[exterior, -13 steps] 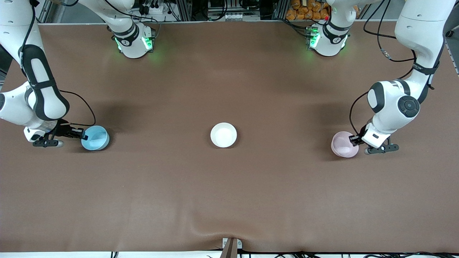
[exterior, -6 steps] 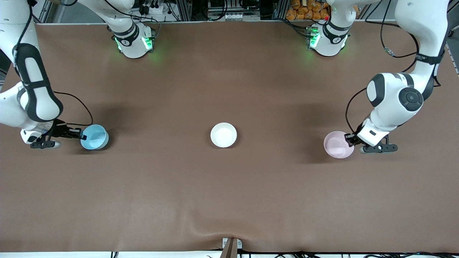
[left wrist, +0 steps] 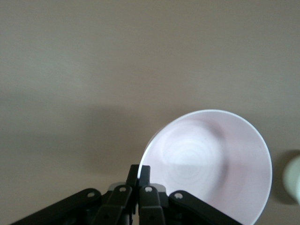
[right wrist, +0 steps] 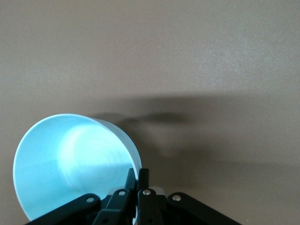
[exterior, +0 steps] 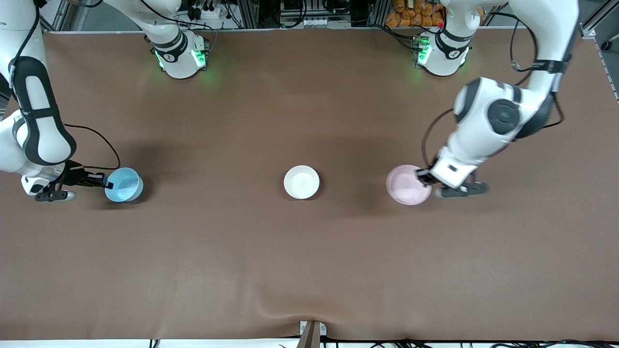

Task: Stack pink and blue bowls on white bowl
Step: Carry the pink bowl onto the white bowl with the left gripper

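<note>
Item 1. Blue bowl (exterior: 124, 184), at the right arm's end of the surface (exterior: 309, 261). My right tool (exterior: 105, 184) is clamped on its rim, fingers pinched tight with the wall between them. In the right wrist view the bowl (right wrist: 75, 164) shows its open mouth, with a shadow beside it, and my tool is still low, about rim height, so I judge it not yet lifted clear. Plain sky-blue plastic, smooth inside, thin rim.

Item 2. White bowl (exterior: 301, 181), mid-surface, upright, empty, well apart from the other two. Plain white plastic, same size as the others. This is the base of the stack; nothing touches it.

Item 3. Pink bowl (exterior: 408, 184), between the white bowl and the left arm's end of the surface. My left tool (exterior: 424, 177) grips its rim, fingers closed on the wall. The left wrist view shows the bowl (left wrist: 211, 164) pale pink with faint rings in its floor, and the white bowl's edge (left wrist: 293, 179) showing at the frame edge.

Handling note, my judgement. The pink bowl looks to go first. I should bring its centre over the white bowl, level it so the rim is flat, lower until it seats, then release. A rim pinch lets a bowl swing, so slow travel helps. The right arm should wait until the left clears, lest the arms meet.
</note>
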Controlling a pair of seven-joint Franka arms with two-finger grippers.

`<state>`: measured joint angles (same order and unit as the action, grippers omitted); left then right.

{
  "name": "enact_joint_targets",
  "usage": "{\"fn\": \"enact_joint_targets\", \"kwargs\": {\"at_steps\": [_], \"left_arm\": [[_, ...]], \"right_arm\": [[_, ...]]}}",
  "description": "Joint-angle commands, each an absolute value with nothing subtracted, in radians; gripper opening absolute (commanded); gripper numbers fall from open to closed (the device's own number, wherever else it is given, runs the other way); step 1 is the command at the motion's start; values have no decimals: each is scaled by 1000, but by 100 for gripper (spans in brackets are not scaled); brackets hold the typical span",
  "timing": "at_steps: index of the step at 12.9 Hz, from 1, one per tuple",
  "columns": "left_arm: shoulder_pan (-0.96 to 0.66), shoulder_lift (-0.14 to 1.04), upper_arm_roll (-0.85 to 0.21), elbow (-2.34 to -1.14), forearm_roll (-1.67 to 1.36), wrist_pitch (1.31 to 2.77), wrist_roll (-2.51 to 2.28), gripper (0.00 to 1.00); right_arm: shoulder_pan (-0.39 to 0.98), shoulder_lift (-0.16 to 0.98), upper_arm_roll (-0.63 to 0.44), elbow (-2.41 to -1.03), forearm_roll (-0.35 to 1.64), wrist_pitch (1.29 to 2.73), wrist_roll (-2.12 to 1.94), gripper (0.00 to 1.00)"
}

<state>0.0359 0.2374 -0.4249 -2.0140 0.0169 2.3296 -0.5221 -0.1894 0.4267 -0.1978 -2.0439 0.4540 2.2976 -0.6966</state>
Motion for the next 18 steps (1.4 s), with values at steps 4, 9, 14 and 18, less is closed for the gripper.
{"fn": "enact_joint_targets", "kwargs": {"at_steps": [4, 9, 14, 18], "left_arm": [[-164, 423, -431, -1809, 32, 2309, -722, 0], [-305, 587, -417, -1646, 113, 2315, -885, 0], [-386, 693, -407, -1545, 218, 2330, -1043, 0], [-417, 699, -402, -1545, 222, 2344, -1052, 0]], "right_arm": [[-187, 407, -218, -2000, 482, 2180, -695, 0], [-131, 359, -219, -1977, 466, 2082, -498, 0], [-59, 310, -219, -1980, 428, 2062, -346, 0], [-19, 267, -216, -1980, 410, 2019, -229, 0]]}}
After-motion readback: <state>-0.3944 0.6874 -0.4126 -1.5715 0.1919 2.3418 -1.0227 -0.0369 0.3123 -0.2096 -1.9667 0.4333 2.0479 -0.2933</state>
